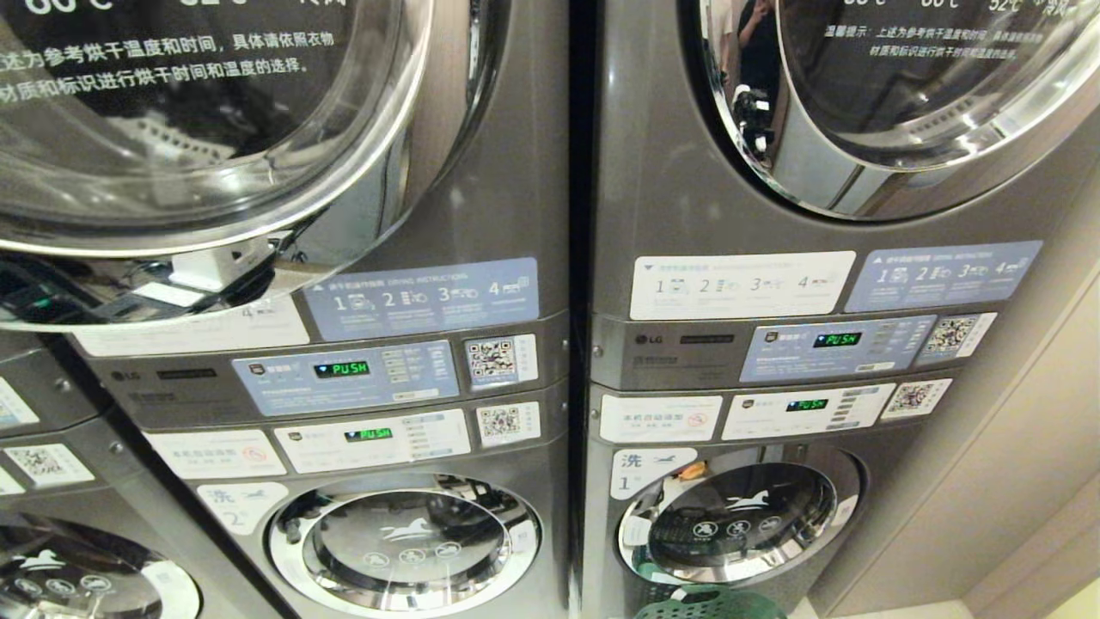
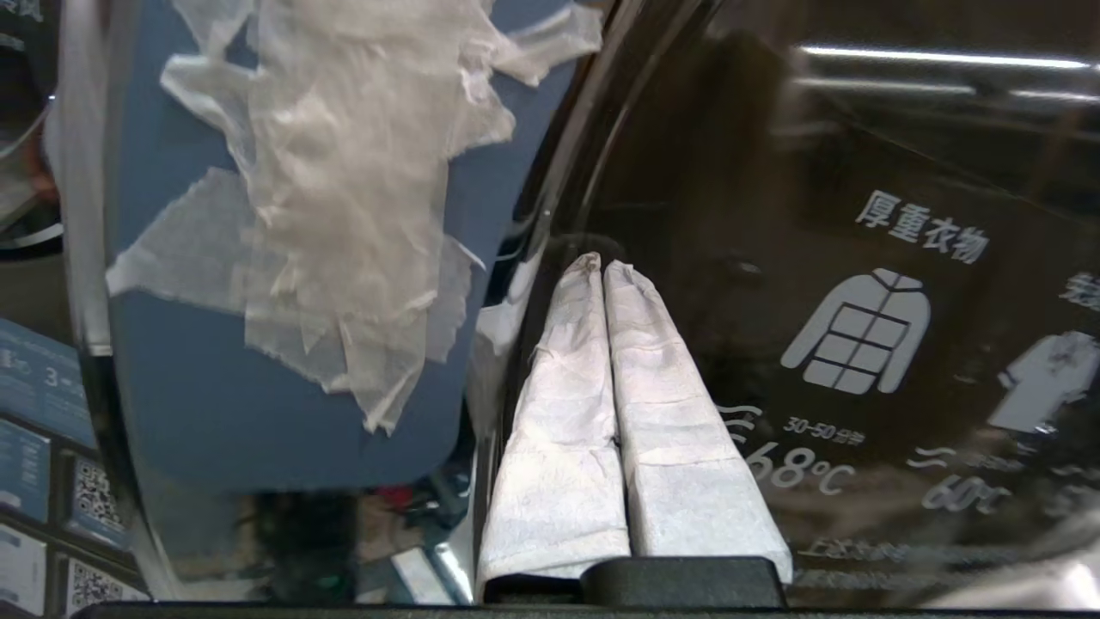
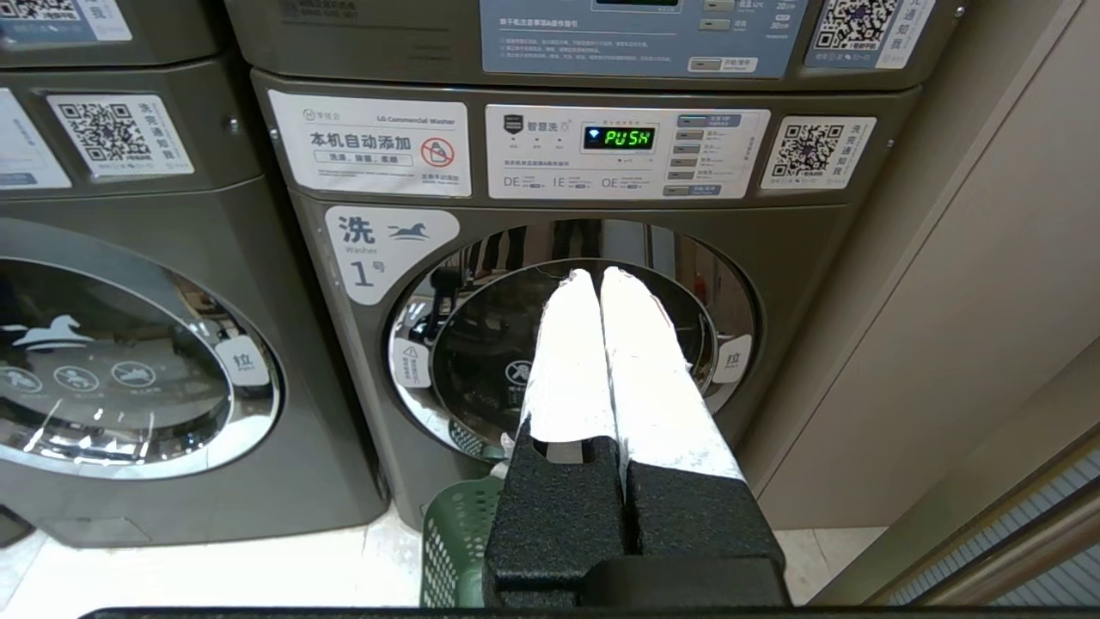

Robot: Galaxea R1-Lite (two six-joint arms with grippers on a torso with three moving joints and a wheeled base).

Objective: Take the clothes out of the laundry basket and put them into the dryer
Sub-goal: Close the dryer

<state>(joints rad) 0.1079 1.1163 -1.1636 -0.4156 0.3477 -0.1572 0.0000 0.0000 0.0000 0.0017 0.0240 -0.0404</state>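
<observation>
My left gripper (image 2: 599, 265) is shut with nothing between its white-wrapped fingers. Its tips rest close to the dark glass of a dryer door (image 2: 859, 215), by the door's rim. That glass carries white garment icons and temperature figures. Two upper dryer doors (image 1: 172, 129) (image 1: 902, 86) fill the top of the head view, and neither arm shows there. The green laundry basket (image 1: 709, 603) (image 3: 455, 542) stands on the floor in front of washer no. 1. I cannot make out the clothes in it. My right gripper (image 3: 593, 277) hangs shut and empty above the basket.
Control panels (image 1: 352, 378) (image 1: 838, 344) reading PUSH sit between the dryers and the washers below. A blue label with torn white film (image 2: 344, 215) is on the dryer door's rim. A beige wall (image 3: 988, 301) closes in on the right of washer no. 1 (image 3: 481, 344).
</observation>
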